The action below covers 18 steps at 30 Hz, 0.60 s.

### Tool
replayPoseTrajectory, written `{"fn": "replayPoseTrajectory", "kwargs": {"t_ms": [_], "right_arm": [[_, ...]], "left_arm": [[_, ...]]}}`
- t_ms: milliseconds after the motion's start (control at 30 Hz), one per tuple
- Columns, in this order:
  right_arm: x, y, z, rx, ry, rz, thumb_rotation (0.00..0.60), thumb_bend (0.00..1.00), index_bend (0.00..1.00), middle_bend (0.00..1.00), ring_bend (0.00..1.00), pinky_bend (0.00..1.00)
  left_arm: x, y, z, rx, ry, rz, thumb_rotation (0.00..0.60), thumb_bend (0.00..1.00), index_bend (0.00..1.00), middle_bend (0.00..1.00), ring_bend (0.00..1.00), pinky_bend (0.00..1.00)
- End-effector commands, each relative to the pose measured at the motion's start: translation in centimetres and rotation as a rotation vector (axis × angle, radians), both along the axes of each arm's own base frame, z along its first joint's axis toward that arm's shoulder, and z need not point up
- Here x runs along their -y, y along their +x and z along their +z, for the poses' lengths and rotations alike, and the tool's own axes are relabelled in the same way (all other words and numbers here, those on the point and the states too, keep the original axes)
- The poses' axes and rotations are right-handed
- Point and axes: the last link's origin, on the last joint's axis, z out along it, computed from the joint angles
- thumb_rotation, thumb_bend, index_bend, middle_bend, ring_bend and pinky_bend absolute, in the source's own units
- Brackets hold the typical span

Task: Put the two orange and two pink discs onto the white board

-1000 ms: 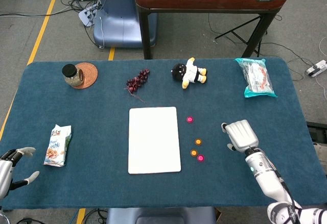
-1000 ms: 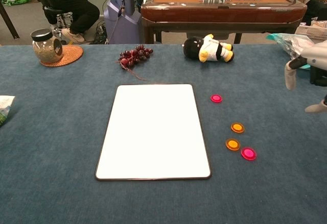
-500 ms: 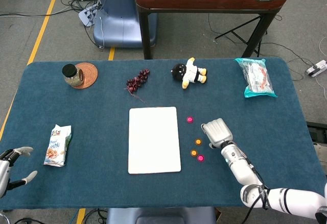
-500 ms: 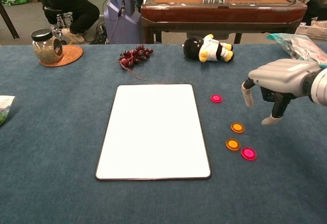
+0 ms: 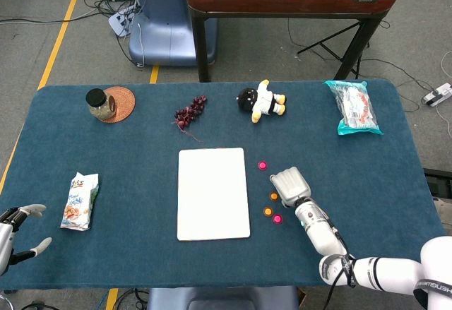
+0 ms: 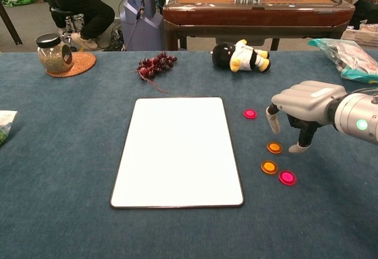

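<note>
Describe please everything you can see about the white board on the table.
The white board is a flat, thin rectangle with rounded corners and a narrow dark edge; its surface looks smooth, plain and unmarked. It lies flat on the blue table cover, near the middle, long side running away from the robot. Nothing lies on it and neither hand touches it. The four discs sit on the cloth to its right, apart from it, the nearest the pink disc.

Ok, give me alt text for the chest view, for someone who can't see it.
The robot's right hand hovers with fingers apart above an orange disc on a blue table; a second orange disc and two pink discs lie right of the bare white board.
</note>
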Motion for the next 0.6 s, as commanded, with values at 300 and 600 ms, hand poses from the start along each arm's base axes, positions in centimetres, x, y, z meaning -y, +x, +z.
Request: {"fn": "replayPoseTrajectory", "kwargs": {"t_ms": [300, 600], "right_arm": [[0.0, 0.2, -1.1, -0.006, 0.011, 0.010, 0.600, 0.17, 0.43, 1.00, 1.00, 1.00], [0.1, 0.3, -1.8, 0.002, 0.011, 0.019, 0.600, 0.18, 0.43, 1.00, 1.00, 1.00]], "left_arm": [[0.1, 0.0, 0.1, 0.001, 0.000, 0.000, 0.600, 0.14, 0.40, 0.45, 0.38, 0.53], [0.1, 0.0, 0.1, 0.003, 0.002, 0.000, 0.600, 0.14, 0.40, 0.45, 0.38, 0.53]]}}
